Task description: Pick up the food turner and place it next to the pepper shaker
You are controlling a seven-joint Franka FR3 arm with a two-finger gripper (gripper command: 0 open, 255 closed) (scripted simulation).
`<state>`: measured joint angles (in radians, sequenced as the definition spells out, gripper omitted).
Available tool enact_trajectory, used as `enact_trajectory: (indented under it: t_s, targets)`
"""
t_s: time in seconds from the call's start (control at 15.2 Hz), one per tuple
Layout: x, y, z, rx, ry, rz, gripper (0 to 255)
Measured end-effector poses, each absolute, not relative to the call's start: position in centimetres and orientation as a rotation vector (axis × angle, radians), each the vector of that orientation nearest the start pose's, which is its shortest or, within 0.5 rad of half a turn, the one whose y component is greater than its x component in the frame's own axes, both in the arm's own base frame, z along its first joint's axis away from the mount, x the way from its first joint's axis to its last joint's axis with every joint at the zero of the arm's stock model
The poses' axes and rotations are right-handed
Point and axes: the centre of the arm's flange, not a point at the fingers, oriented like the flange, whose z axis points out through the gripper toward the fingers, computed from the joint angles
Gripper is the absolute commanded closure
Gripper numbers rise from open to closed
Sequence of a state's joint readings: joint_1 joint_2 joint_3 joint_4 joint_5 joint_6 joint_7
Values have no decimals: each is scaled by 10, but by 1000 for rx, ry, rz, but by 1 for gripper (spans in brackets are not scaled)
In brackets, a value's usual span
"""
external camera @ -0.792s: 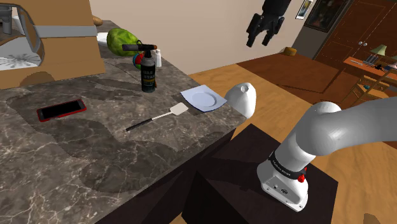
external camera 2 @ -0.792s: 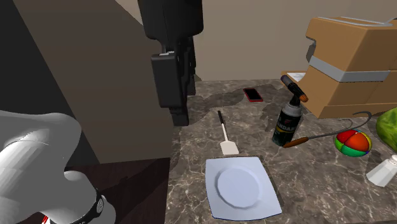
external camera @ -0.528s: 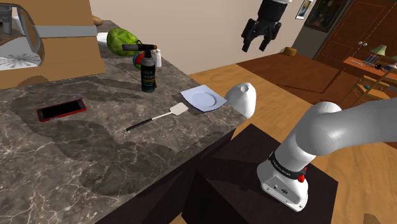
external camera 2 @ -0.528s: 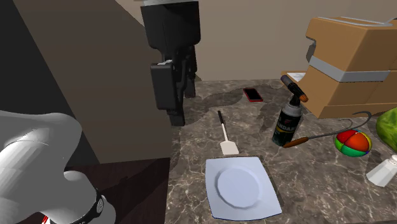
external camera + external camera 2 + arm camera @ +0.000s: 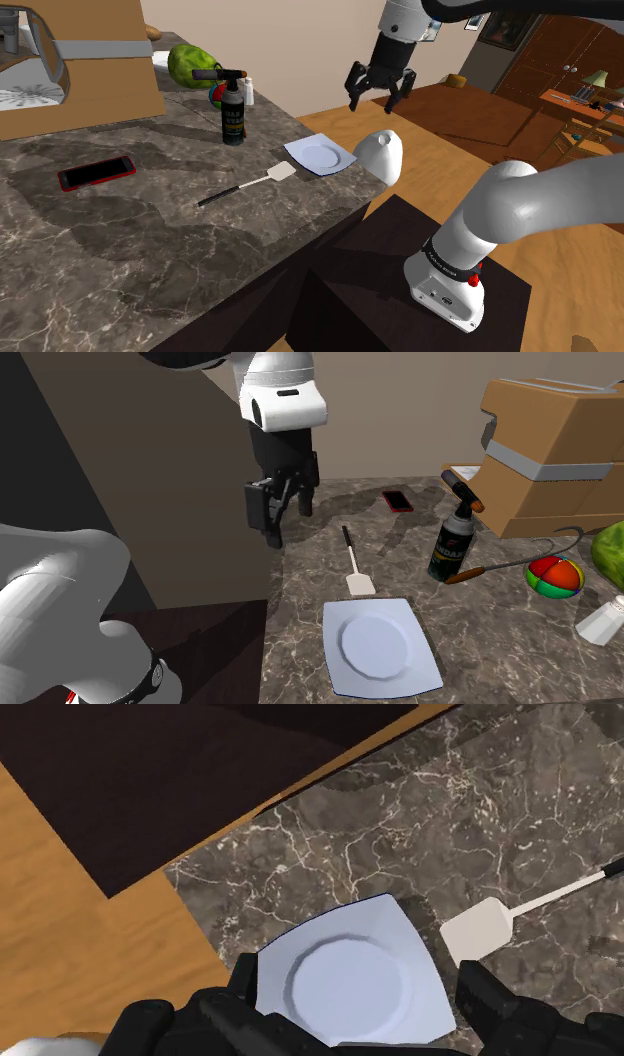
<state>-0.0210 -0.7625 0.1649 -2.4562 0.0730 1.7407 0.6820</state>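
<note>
Tool (image 5: 372, 103) fingers apart, over plate (image 5: 320, 155) | food turner (image 5: 250, 186) lies beside plate, untouched

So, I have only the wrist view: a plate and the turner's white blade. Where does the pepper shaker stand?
Observer: The pepper shaker, drawn white, stands far along the counter, at the second exterior view's right edge, beyond a black can and a coloured ball.
Operator: And the handle, where does it end?
Observer: The food turner has a thin dark handle that points away from the plate, towards a red phone.
Operator: And how high am I?
Observer: The hand hangs open, well above the counter, touching nothing.
</note>
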Motion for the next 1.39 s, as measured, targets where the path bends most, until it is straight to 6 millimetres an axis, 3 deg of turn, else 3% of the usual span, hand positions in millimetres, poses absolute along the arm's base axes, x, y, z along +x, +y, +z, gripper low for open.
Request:
enact_trajectory:
  t_s: [0.59, 1.06, 1.39]
  targets:
    - [360, 146, 474, -2796, 1431, -32, 0]
    - [403, 202, 419, -2560, 1791, 8, 0]
    - [447, 230, 383, -2362, 2022, 37, 0]
